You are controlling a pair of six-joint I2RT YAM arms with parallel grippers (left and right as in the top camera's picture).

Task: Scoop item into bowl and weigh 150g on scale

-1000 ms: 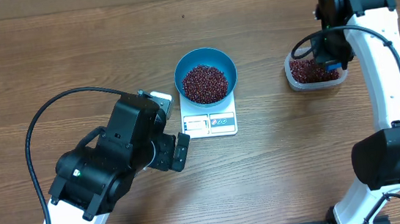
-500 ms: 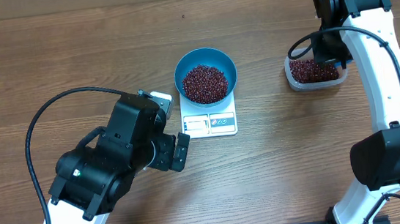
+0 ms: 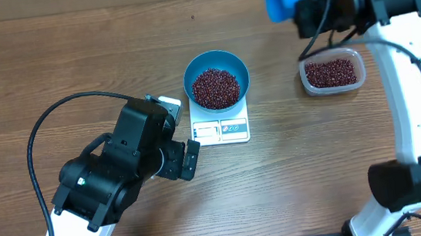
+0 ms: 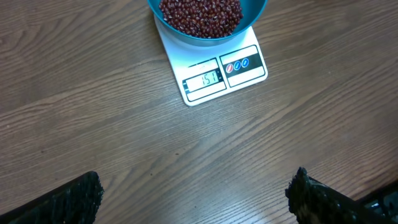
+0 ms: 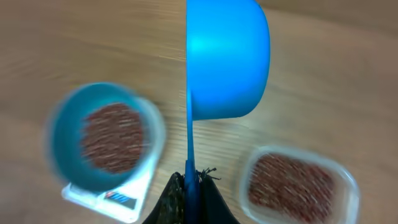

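Right wrist view first: how did the jaws stand? the desk asked.

Narrow, pinched on the thin handle of the blue scoop point(image 5: 227, 62), the photographer said. The right gripper point(image 5: 186, 198) held it raised above the table point(image 3: 315, 162), its cup between the teal bowl point(image 5: 57, 143) and the clear tub point(image 5: 244, 183), over neither. Whether the cup carried anything could not be told.

And the left gripper point(image 4: 194, 202)?

Spread wide, holding nothing, hovering high just in front of the scale point(image 4: 252, 73), apart from it.

Where was the item?

A heap of red-brown beans point(image 5: 112, 137) lay in the bowl, which sat on the scale. More lay in the tub, well apart to the right. In the left wrist view the display point(image 4: 209, 78) appeared to read 151.

So what did the step call for?

A careful pour. The weighing was still going on, so the scoop was best kept level on its way to the bowl, then tipped over it to add more beans without a knock to the scale. One stray spill would throw the reading off.
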